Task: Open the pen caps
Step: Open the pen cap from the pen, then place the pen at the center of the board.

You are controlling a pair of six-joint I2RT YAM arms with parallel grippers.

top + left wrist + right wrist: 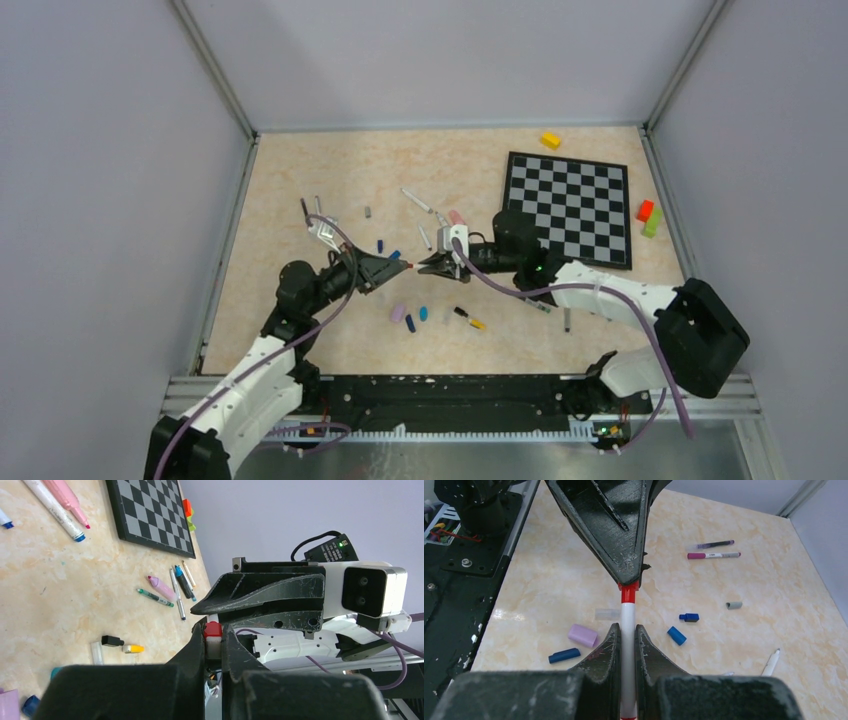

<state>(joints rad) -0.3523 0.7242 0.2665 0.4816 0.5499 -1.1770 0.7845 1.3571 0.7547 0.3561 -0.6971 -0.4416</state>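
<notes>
I hold the red cap raised above the middle of the table, where it sits on the end of a white pen. My left gripper is clenched on the cap, pinching it from both sides. My right gripper is clamped around the white barrel just behind it. The two grippers meet nose to nose, and only a short band of red and white shows between them.

Loose caps lie on the table under the pen. A clear cap is just beside the barrel's line, with a lilac cap and a navy cap on one side. On the other side are a blue cap and a dark blue cap, with a grey cap further off. A purple-tipped pen lies beyond them.

The chessboard lies behind my right arm. A yellow block sits past its far edge, and a red block and a green block sit just beside its right edge.

From overhead the cap is only a red speck. Its tip is buried between my left fingers. The pen's rear runs under my right gripper and off the bottom of my right wrist view, so I cannot see its full length. In my left wrist view my own gripper body fills the lower part, and my right gripper covers the barrel.
</notes>
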